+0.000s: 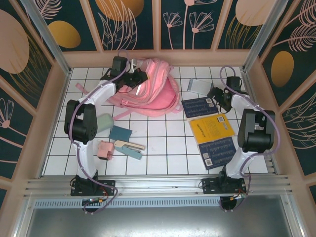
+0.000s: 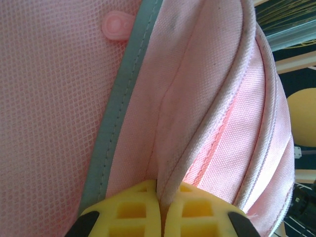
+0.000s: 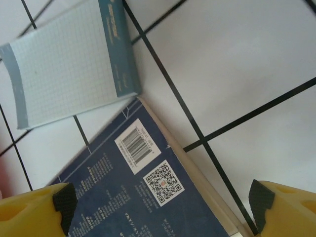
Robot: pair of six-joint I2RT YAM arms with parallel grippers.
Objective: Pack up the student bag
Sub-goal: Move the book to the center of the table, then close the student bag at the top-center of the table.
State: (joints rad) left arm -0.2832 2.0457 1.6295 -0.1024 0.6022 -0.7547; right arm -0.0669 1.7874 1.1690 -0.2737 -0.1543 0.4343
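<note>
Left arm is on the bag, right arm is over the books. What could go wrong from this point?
1. The left gripper pinches only a thin seam fold of the student bag; it may slip free.
2. The right gripper hangs open over the dark blue book lying flat on the tiles; a grasp might skid off, or nudge the grid notepad by its corner.

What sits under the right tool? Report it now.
Beneath the open right tool lies a dark blue book, barcode and QR code up, on the white tiled table. What the book covers cannot be seen.
</note>
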